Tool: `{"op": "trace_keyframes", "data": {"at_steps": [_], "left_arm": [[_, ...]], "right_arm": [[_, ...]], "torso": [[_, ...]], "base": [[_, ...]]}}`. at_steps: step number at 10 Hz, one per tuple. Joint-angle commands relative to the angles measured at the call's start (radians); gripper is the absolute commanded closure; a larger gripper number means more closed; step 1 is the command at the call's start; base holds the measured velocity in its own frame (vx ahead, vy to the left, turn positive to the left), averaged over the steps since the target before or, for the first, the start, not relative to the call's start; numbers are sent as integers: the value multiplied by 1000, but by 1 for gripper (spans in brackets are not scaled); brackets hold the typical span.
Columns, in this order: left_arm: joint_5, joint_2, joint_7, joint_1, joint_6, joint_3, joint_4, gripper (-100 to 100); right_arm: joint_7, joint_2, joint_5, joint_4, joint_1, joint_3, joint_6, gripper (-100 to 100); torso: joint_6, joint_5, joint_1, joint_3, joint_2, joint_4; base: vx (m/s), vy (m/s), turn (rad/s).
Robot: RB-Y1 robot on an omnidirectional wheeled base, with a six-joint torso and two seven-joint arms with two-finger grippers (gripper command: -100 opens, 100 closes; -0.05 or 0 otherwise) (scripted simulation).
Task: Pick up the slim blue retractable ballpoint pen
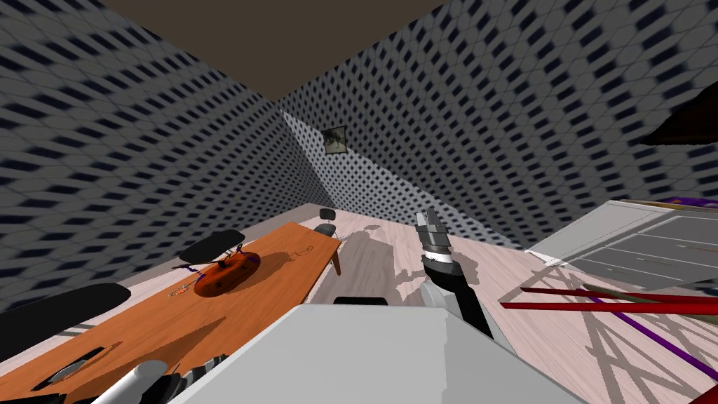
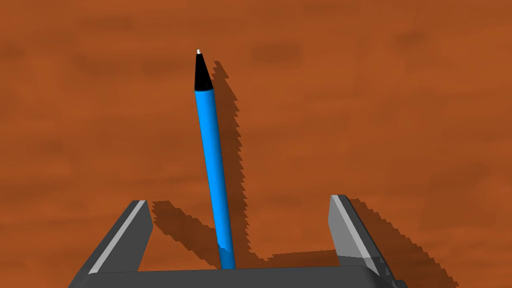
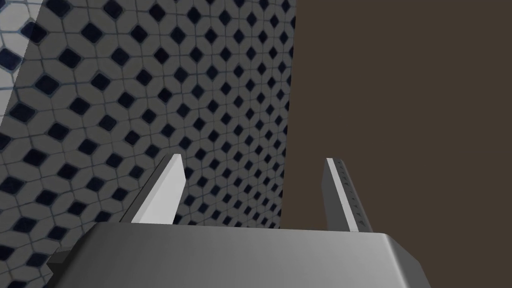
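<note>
Orange-brown wooden table (image 2: 380, 100) lies under the left gripper (image 2: 240, 200), jaws apart and straddling the blue pen (image 2: 212, 160). Pen flat on the wood, black tip pointing away, apparently lined up for a pinch across the barrel. Right gripper (image 1: 429, 223) raised over the floor, jaws apart, probably parked clear.

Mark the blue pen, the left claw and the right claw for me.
blue pen (image 2: 212, 165), left wrist view, middle of the blue barrel.
left claw (image 2: 239, 200), left wrist view, midway between its open fingertips.
right claw (image 3: 254, 158), right wrist view, midway between its open fingertips.
</note>
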Motion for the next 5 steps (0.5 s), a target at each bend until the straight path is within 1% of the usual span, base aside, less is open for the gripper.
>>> {"op": "trace_keyframes", "data": {"at_steps": [1, 2, 4, 5], "left_arm": [[50, -1, -50, 16, -25, 6, 50, -100], [76, -1, -58, 16, -25, 6, 82, -100], [76, -1, -58, 16, -25, 6, 82, -100], [124, -1, -105, 40, -49, 13, 128, -100]], "right_arm": [[0, 0, 0, 0, 0, 0, 0, 0], [0, 0, 0, 0, 0, 0, 0, 0], [0, 0, 0, 0, 0, 0, 0, 0], [0, 0, 0, 0, 0, 0, 0, 0]], "torso": [[0, 0, 0, 0, 0, 0], [1, 0, -2, 1, 2, 0], [0, 1, 0, 1, 2, 0], [0, 1, 1, 1, 1, 0]], "base": [[-49, -37, -161], [-49, -37, -161], [-6, -5, -20], [-24, -18, -79]]}}
